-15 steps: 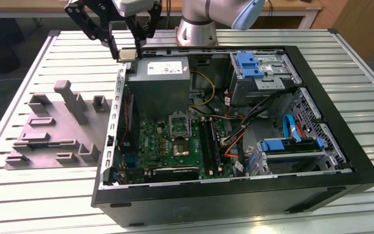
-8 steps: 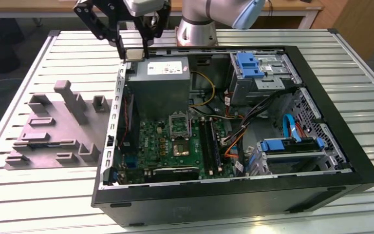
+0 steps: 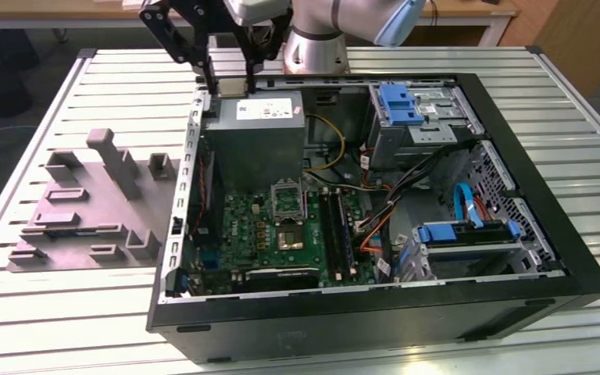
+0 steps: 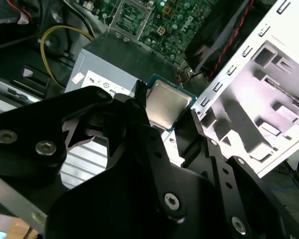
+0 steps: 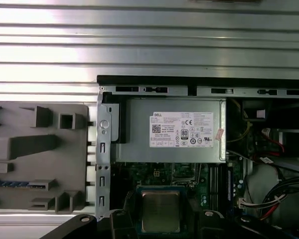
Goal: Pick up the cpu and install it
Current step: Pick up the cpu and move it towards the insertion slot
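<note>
cpu: the cpu (image 5: 160,211) hangs in the air over the open case (image 3: 550,234), above the power-supply box (image 3: 263,133) and well apart from the socket frame (image 3: 287,199).
Claw: the gripper (image 4: 167,105) is clamped on two opposite edges of the chip.
Handling: light and stiff, likely fragile underneath — the bare edges look like the safe hold.
Heading: square, so no long axis — metal top up, sides roughly parallel to the box.

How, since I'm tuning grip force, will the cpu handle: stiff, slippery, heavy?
Probably stiff: the cpu sits flat, clamped only by its edges in the gripper. Its smooth metal top looks likely slippery. Small and thin, so probably light.
</note>
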Available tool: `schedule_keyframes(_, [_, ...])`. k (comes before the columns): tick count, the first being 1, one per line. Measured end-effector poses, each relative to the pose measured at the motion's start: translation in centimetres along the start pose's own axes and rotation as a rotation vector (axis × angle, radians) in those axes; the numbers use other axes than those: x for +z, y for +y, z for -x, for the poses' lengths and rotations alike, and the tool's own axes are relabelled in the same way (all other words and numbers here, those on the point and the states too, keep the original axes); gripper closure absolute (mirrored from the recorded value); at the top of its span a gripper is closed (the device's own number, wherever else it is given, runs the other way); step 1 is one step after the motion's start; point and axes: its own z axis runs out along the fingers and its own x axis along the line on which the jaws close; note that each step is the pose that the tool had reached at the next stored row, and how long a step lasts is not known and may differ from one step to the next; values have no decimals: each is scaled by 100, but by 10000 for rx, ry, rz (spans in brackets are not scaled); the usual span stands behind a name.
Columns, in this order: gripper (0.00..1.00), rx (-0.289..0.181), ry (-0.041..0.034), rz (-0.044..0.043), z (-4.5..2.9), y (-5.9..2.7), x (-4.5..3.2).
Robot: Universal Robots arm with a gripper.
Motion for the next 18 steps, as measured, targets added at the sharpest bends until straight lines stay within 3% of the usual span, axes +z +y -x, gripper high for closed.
schedule_keyframes(10, [53,-2,1,1,35,1,1])
schedule_keyframes(16, [53,3,17,0,302,1,18])
schedule_keyframes(18, [53,0,17,0,361,-28,36])
